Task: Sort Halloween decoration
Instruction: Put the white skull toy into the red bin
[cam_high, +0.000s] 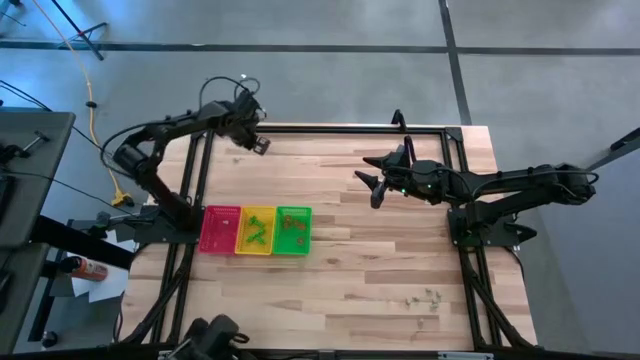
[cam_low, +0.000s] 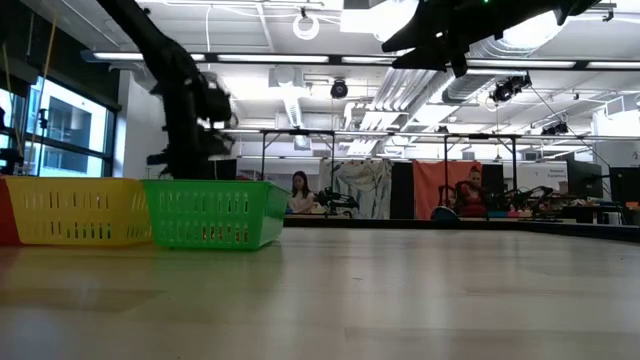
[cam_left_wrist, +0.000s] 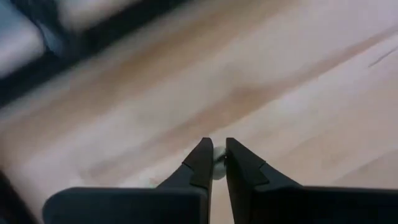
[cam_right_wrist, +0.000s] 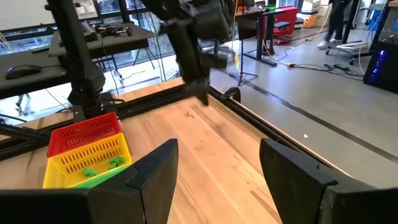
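Note:
My left gripper (cam_high: 260, 146) hangs over the table's far left corner, shut on a tiny pale trinket (cam_left_wrist: 218, 165). Below it a small speck (cam_right_wrist: 189, 114) lies on the wood. Several loose trinkets (cam_high: 425, 297) of the Halloween decoration lie near the table's near right corner. More of them lie in the yellow tray (cam_high: 256, 231) and the green tray (cam_high: 292, 230), which stand beside the red tray (cam_high: 219, 230). My right gripper (cam_high: 374, 186) is open, high over the table's middle, with nothing between its fingers (cam_right_wrist: 155, 177). My left gripper pinches the pale trinket (cam_left_wrist: 218, 165) between its two fingertips (cam_left_wrist: 202, 163); only a small bit of it shows in the narrow gap. The fingers point steeply down from above. The trinket is held above the wood.
The three trays stand in a row at the table's left, seen side-on in the low view as the yellow tray (cam_low: 75, 210) and the green tray (cam_low: 215, 213). A black frame rail (cam_high: 330, 128) runs along the far edge. Bare wood lies between the trays and the loose trinkets.

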